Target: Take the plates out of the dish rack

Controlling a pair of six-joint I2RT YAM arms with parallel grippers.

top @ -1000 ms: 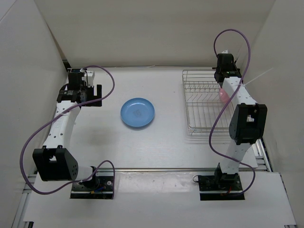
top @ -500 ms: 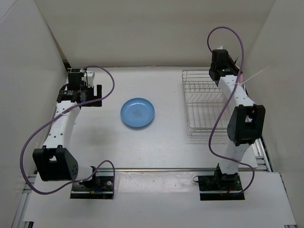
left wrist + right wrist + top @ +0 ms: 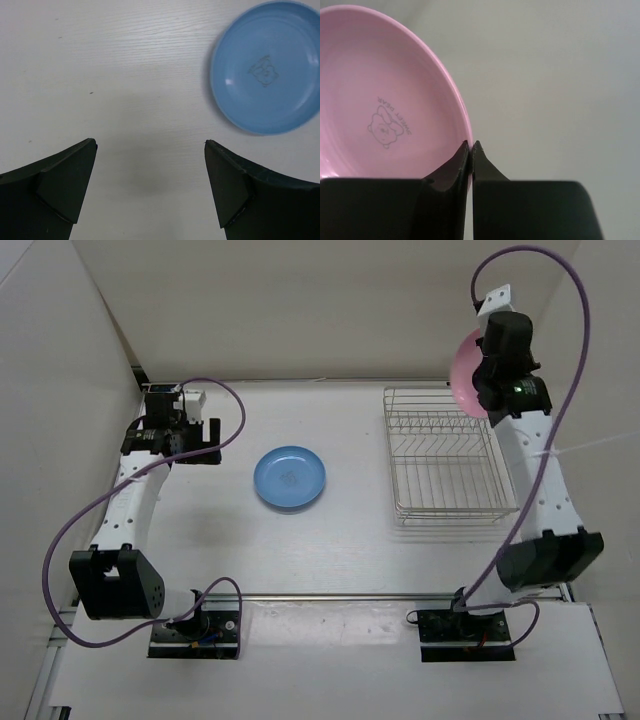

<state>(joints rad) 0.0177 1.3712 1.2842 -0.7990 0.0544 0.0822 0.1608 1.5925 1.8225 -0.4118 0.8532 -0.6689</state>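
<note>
Top view: the wire dish rack (image 3: 440, 455) sits on the white bench (image 3: 330, 550) at 3 o'clock, w/ no plate in it. At 1 o'clock your right fingers (image 3: 486, 368) are pinched shut on the rim of the pink plate (image 3: 465, 375), held on edge, high over the rack's far right corner. The edge grip likely suits how a plate stands btwn the bars. The blue plate (image 3: 289, 478) lies flat on the bench just left of centre, approx 9 o'clock, apart from the rack. Your left fingers (image 3: 170, 443) hang spread wide at 10 o'clock, holding nothing.

Left wrist view: both finger tips are far apart over bare bench. The blue plate (image 3: 265, 75) is at 2 o'clock, untouched.

Right wrist view: the fingers meet at 6 o'clock, clamping the plate's rim. The pink plate (image 3: 385, 100) fills 9 to 11 o'clock, its printed face towards the camera. Looks like a handover to your left fingers is next.
</note>
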